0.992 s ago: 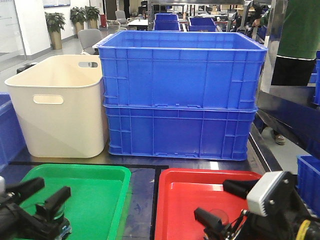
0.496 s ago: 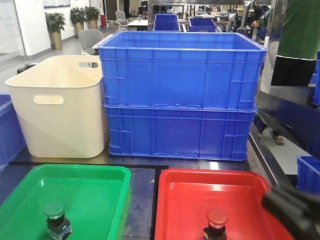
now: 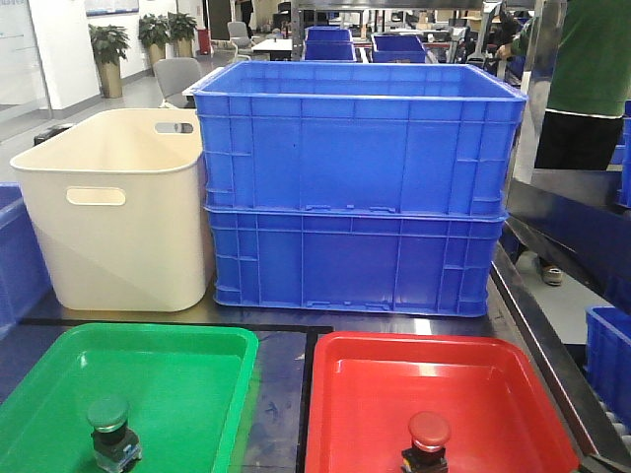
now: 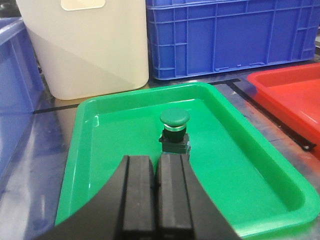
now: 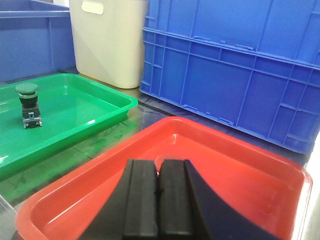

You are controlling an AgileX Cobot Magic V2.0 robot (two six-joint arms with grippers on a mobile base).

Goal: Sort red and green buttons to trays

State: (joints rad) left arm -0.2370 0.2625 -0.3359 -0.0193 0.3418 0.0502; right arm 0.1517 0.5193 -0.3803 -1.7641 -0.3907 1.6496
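2 stacked blue crates (image 3: pixel 357 187) and a cream bin (image 3: pixel 113 212) at the back of the bench (image 3: pixel 276 394); in front, green tray (image 3: pixel 187 379) beside red tray (image 3: pixel 394 394), apart; green button (image 3: pixel 110 431) upright in the green tray, red button (image 3: pixel 427 443) upright in the red; sorting judged complete, nothing left but pulling clear. Left gripper (image 4: pixel 156 200) closed on nothing, drawn back well clear of the green button; right gripper (image 5: pixel 156 200) closed, empty, over the red tray. Red button mostly hidden by the fingertips in the right wrist view; its base cut off in front.
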